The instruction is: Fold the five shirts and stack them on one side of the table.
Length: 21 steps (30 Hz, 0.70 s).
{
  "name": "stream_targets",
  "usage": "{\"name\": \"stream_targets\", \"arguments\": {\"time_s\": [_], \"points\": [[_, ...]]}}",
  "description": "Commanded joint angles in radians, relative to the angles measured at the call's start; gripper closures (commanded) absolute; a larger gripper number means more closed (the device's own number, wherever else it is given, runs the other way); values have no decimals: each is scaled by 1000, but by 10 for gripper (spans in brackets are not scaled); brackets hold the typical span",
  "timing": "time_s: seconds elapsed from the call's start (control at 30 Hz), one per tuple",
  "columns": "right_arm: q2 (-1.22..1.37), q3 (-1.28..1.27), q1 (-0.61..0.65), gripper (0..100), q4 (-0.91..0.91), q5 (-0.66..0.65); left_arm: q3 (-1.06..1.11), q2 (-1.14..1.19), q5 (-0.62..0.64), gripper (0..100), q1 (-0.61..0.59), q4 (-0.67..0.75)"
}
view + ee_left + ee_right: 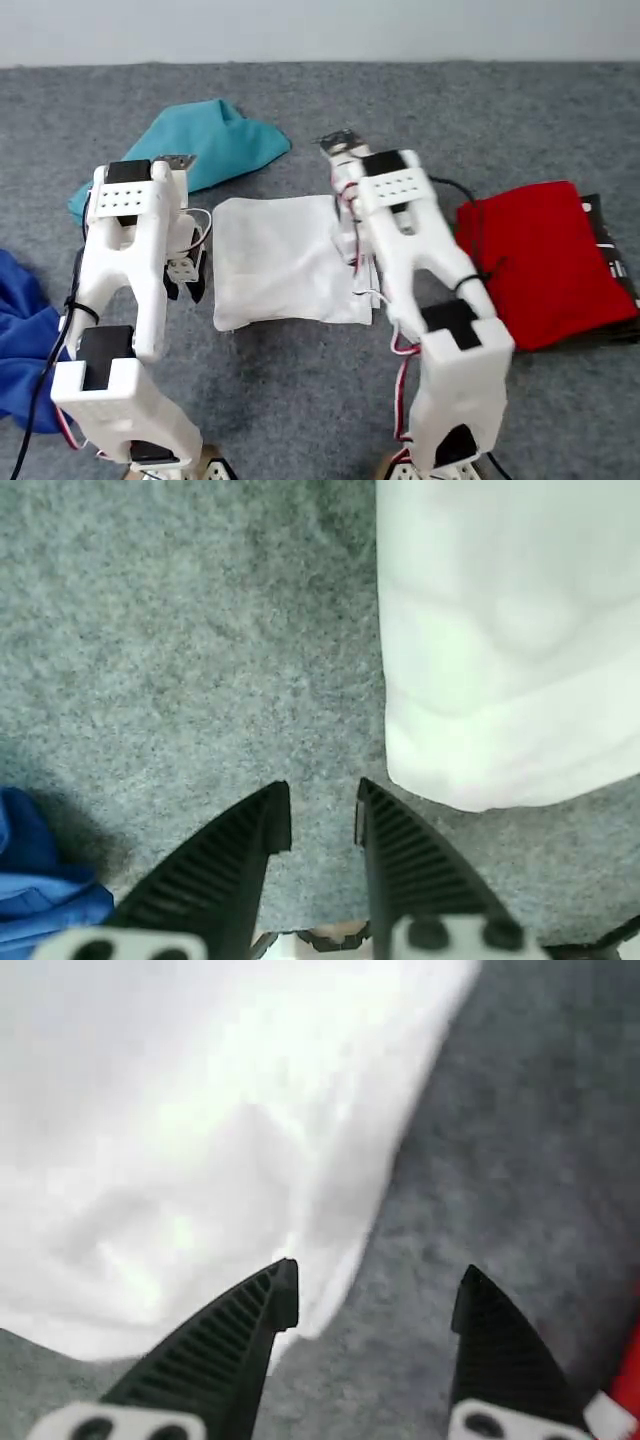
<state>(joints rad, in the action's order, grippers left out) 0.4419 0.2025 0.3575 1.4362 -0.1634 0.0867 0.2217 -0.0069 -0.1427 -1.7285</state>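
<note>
Mid-table lies the white shirt (pixel 285 260), folded flat. Left gripper (pixel 323 820) hangs over bare table just off the shirt's left edge, jaws slightly apart, holding nothing. Right gripper (pixel 385 1295) straddles its right edge, jaws wide, empty. Red shirt (pixel 540 260) at right edge, teal shirt (pixel 210 145) far-left, blue shirt (pixel 20 340) at left edge.

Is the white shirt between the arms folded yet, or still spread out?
Folded: the white shirt lies as a compact rectangle on the table, with no sleeves sticking out.
</note>
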Motion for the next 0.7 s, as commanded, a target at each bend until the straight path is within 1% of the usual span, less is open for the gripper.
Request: {"name": "stream_targets", "arguments": {"time_s": [0.0,0.07,0.2,0.3,0.5,0.67], "points": [[67,123,25,710,-12,6,-1,-48,-11,880,-6,-20],[128,170,24,690,-12,6,-1,-48,-11,880,-6,-20],[236,249,30,687,-10,8,-1,-48,-11,880,-6,-20],[285,284,64,687,-10,8,-1,-48,-11,880,-6,-20],[298,316,166,688,-12,8,-1,-48,-11,880,-6,-18],[308,325,211,689,-13,12,1,-48,-11,880,-6,-18]]}}
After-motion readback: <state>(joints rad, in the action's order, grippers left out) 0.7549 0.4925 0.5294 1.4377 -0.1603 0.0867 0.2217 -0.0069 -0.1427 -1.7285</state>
